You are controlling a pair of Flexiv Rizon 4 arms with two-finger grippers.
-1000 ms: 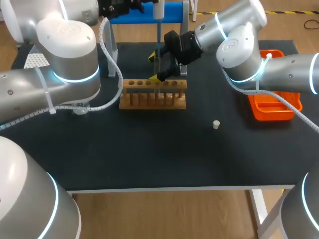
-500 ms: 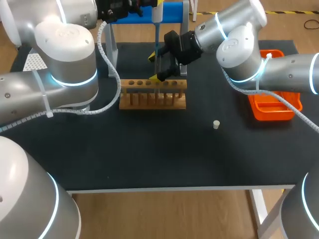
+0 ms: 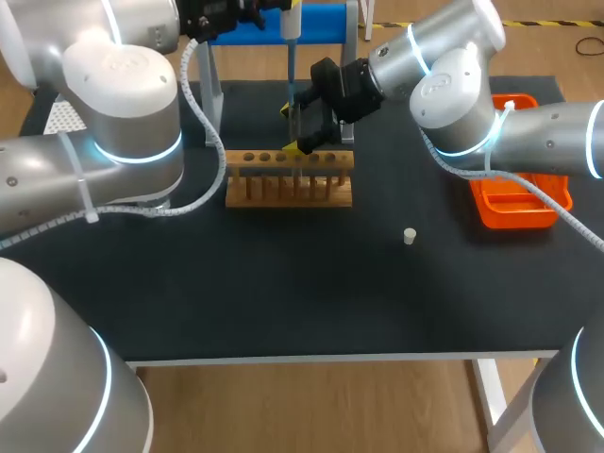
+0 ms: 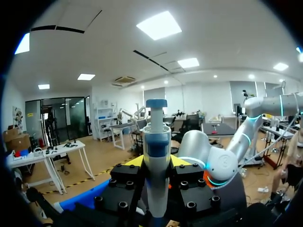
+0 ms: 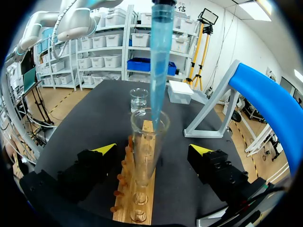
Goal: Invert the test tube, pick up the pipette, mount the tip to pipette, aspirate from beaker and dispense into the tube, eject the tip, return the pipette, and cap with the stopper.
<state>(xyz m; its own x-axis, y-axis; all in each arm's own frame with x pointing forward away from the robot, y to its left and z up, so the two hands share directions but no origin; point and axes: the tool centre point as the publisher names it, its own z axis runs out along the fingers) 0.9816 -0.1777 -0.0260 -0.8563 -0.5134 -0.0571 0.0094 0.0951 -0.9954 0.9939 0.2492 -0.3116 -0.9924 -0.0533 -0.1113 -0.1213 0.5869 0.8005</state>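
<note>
A clear test tube (image 5: 146, 146) stands upright in the wooden rack (image 5: 138, 208), between the wide-apart fingers of my right gripper (image 5: 152, 150), which touch nothing. From above, the blue pipette tip (image 5: 159, 66) points down with its end just inside the tube's mouth. My left gripper (image 4: 156, 163) is shut on the pipette (image 4: 156, 142), high over the rack (image 3: 290, 179) at the table's back. In the head view the pipette (image 3: 293, 21) hangs from my left gripper (image 3: 288, 9) above my right gripper (image 3: 296, 127). The white stopper (image 3: 410, 236) lies on the mat, right of the rack.
A glass beaker (image 5: 138, 99) and a white tip box (image 5: 181, 92) sit left of the rack. The blue pipette stand (image 3: 326, 24) rises at the back. An orange tray (image 3: 514, 208) is at the right edge, under my right arm.
The left gripper has shifted the pipette slightly to the left above the tube. The right arm has not moved.
</note>
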